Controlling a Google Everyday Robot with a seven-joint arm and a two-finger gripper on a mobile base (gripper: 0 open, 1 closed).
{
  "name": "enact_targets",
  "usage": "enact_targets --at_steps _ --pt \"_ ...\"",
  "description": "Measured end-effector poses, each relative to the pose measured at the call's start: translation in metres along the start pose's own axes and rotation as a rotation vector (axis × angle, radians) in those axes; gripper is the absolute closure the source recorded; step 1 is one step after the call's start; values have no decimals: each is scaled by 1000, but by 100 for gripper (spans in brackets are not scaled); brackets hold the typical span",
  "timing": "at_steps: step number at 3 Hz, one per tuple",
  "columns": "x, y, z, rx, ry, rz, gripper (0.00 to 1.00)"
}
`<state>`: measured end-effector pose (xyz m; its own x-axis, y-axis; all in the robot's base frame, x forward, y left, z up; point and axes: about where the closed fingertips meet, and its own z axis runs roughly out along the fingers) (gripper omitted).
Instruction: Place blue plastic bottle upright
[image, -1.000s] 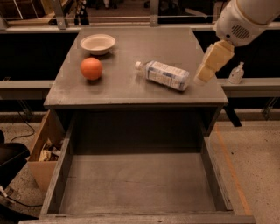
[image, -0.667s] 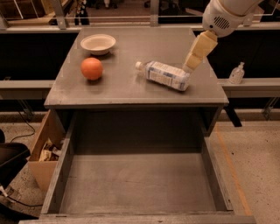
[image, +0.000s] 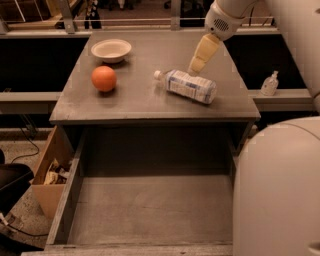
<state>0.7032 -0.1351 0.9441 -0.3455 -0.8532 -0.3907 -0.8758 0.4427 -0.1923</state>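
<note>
Bowl (image: 111, 50) sat well left of the gripper (image: 196, 66), near the table's (image: 150, 107) far edge, pale inside showing. Drawer (image: 150, 210) stood open below & in front of the gripper, grey floor in view. Cardboard box (image: 46, 197) on the floor, far lower left, held loose bits, can't tell what. Gripper hung w/ its tip just behind the blue plastic bottle (image: 190, 86), touching or nearly; whether it was apart or together couldn't be told. Bottle lay on its side right under the tip, cap pointing left. Orange ball (image: 104, 78) lay left, well apart; pump bottle (image: 270, 83) stood on a ledge to the right.
</note>
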Motion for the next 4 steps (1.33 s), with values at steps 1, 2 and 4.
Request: enact_targets --at_steps 1,2,4 --pt "-6 -1 25 -40 64 38 0" --pt "-6 1 39 -55 145 76 0" --pt "-10 7 64 -67 255 106 0"
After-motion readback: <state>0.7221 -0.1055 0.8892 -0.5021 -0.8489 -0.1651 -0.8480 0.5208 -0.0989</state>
